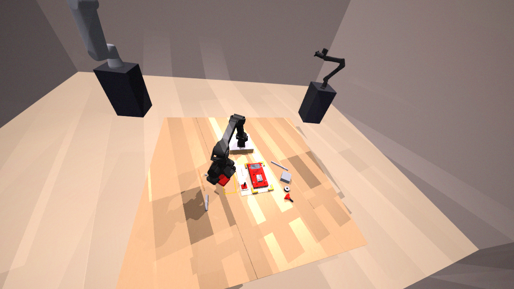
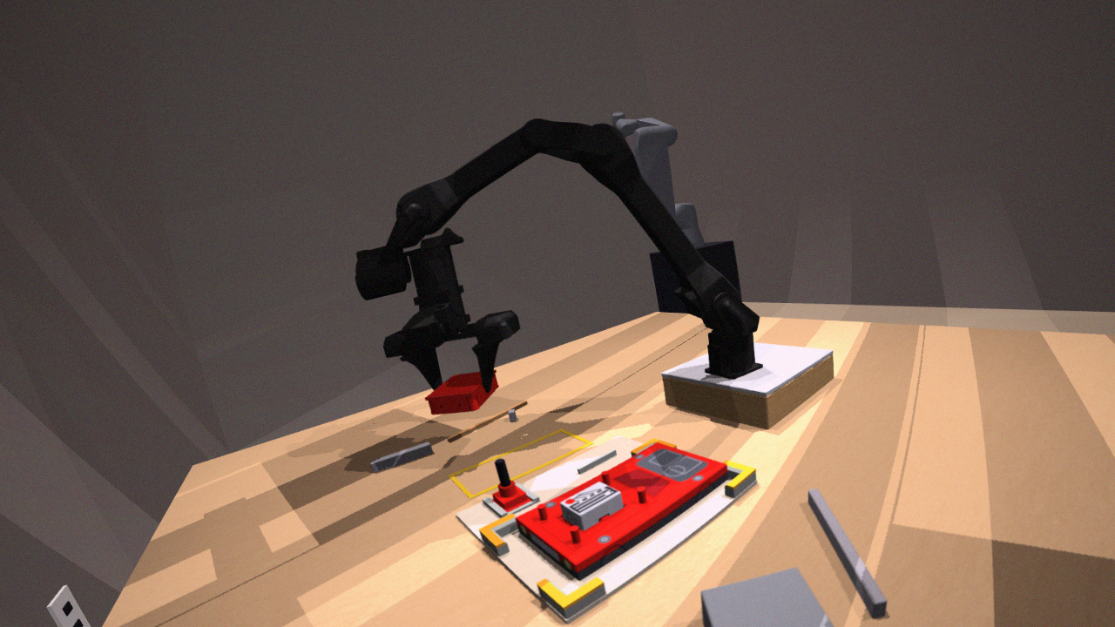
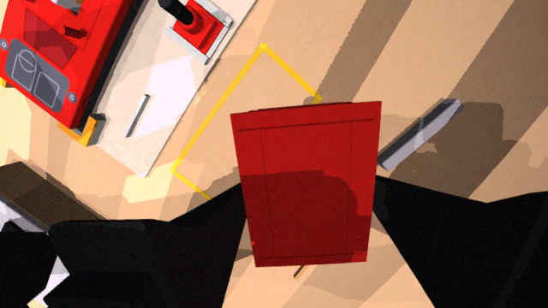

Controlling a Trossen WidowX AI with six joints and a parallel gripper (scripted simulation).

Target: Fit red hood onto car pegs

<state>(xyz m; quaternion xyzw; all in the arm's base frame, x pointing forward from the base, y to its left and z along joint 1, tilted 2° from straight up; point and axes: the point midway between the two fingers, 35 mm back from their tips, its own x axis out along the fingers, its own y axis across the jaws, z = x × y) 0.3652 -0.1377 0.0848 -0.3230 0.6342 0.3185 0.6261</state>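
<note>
- And the hood (image 1: pixel 223 180) (image 2: pixel 461 393) (image 3: pixel 308 184) was off the table, pinched across its sides by the gripper (image 1: pixel 221 178) (image 2: pixel 465 385) (image 3: pixel 304 184), one finger at each flank!
- It hung above the wood near the yellow outline (image 1: pixel 229 193) (image 2: pixel 520 453) (image 3: pixel 218 107), roof upward, well apart from the car.
- Over in the jig (image 1: pixel 254 191) (image 2: pixel 571 598) (image 3: pixel 87 130) sat the chassis (image 1: pixel 263 182) (image 2: pixel 662 499) (image 3: pixel 92 51), engine block (image 1: pixel 259 178) (image 2: pixel 592 507) in place, pegs bare and waiting.
- So the pick looked made, and the carry seemed the step in hand; the fitting was all to play for.
- The next move called for a sideways run toward the car, kept high enough to pass over the black-handled red piece (image 1: pixel 244 186) (image 2: pixel 508 494) (image 3: pixel 198 23) beside the chassis.
- Then a turn would be needed, since the wrist view showed hood and chassis at different angles.
- Corner holes over pegs, a level descent, and only then a release: a tilt there could have jammed it.
</note>
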